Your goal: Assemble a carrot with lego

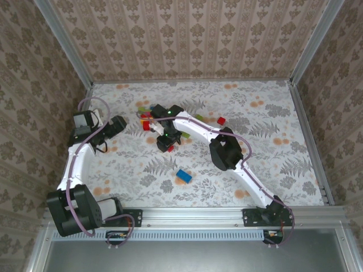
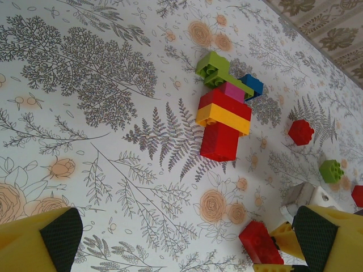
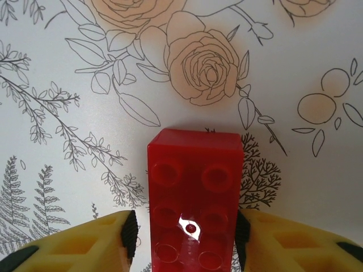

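— Where is the right hand (image 3: 187,235)?

— Low over the tabletop (image 3: 74,51), about the middle, just on the near side of the pile of lego (image 1: 149,116). Its yellow fingers (image 3: 102,243) stand on either side of an oblong red brick (image 3: 194,181) that lies flat with its studs up. The black pads are close against its long sides. Whether they really pinch it, I can't tell from here.

— Any name or lettering on that brick?

— I can't read anything. The stud tops are blurred, and there's a bright glint in the middle of them.

— And the left hand (image 2: 187,246)?

— Spread wide, one finger far out each way, hanging over the flowered tabletop to the left of the pile. Ahead of it lies a joined stack (image 2: 224,122), red, yellow and red again. A magenta brick (image 2: 232,90) sits at its far end, and a green brick (image 2: 212,68) and a blue brick (image 2: 253,85) touch that.

— Anything loose?

— A few. A small red piece (image 2: 300,131) and a small green piece (image 2: 330,170) lie apart to the right of the stack. Another red block (image 2: 260,241) lies farther to the right. A lone blue oblong (image 1: 183,176) lies nearer the arms' bases, well apart from the pile.
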`<state>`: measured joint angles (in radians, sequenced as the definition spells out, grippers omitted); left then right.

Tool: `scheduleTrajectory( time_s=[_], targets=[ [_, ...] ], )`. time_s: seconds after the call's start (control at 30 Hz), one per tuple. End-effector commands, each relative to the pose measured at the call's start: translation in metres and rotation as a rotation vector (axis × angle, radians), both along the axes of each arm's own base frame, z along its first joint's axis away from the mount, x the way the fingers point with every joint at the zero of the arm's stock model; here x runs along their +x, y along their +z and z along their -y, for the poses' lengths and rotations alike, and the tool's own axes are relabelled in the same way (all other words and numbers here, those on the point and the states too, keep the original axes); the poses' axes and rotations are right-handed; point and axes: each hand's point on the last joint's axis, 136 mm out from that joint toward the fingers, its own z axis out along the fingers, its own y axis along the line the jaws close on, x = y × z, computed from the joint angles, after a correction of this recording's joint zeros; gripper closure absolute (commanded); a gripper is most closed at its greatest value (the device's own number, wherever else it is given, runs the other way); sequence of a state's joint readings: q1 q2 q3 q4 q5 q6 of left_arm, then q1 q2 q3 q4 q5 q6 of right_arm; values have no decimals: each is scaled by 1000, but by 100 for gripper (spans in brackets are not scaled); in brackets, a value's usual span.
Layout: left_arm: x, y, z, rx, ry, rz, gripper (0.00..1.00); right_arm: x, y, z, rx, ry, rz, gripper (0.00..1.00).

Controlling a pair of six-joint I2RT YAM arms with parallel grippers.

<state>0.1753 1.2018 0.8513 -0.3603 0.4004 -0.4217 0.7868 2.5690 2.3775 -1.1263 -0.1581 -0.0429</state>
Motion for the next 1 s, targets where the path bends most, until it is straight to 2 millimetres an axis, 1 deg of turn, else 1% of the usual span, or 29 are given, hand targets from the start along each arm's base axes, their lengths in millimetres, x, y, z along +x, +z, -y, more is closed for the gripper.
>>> scheduleTrajectory(
  time_s=[0.0,0.1,0.2,0.3,0.4,0.47,0.57,0.67,0.77,0.87,0.97],
  targets=[
    [4,9,2,15,-26,27,0,1,-2,-1,10,-14,-22,54],
    [4,9,1,15,-24,24,0,3,4,0,13,-26,-15,61],
    [4,9,2,14,-27,24,0,1,20,0,30,-37,2,63],
    [4,9,2,14,-26,24,0,-1,49,8,39,-53,45,65],
    [4,8,2,12,-26,22,0,-12,82,21,60,-74,87,65],
    [4,8,3,10,-29,23,0,-27,102,30,80,-78,108,65],
    [4,9,4,6,-34,27,0,-57,118,49,70,-54,121,65],
    [4,10,5,4,-35,27,0,-88,121,67,57,-33,115,64],
    [4,10,6,1,-38,28,0,-116,119,78,65,-22,97,64],
    [4,10,7,0,-40,28,0,-137,118,81,82,-8,82,64],
    [3,9,7,-1,-41,26,0,-152,117,78,103,5,74,64]
  ],
)
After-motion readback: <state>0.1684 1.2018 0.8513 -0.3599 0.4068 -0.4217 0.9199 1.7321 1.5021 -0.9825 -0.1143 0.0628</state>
